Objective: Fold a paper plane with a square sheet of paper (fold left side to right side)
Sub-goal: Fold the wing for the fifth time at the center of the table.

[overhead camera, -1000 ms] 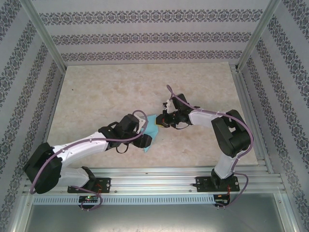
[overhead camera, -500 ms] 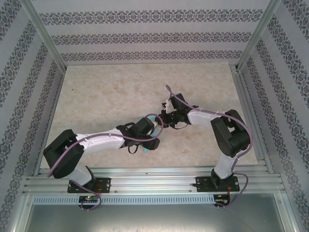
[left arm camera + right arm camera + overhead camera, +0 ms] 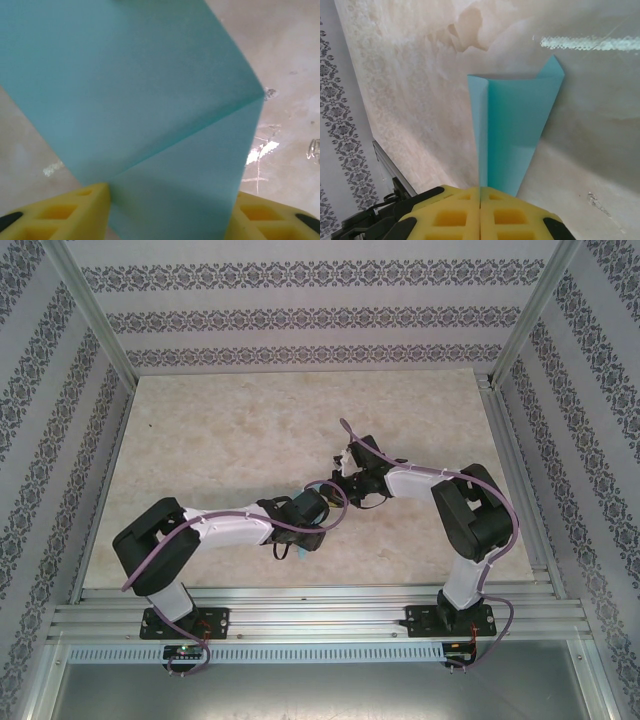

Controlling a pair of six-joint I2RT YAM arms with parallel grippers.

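Right wrist view: the right gripper (image 3: 480, 192) is clamped on the paper (image 3: 512, 135), which is creased lengthwise, over the bench (image 3: 420, 75). Left wrist view: the left gripper (image 3: 167, 205) has its jaws apart, with the paper's diagonal fold between them. From above, both grippers meet mid-bench.

You are looking at nothing that can be read. No writing, label, brand or number is showing on the square sheet of paper (image 3: 150, 100), and the patterned walls (image 3: 300, 320) are carrying only ornament, not letters.
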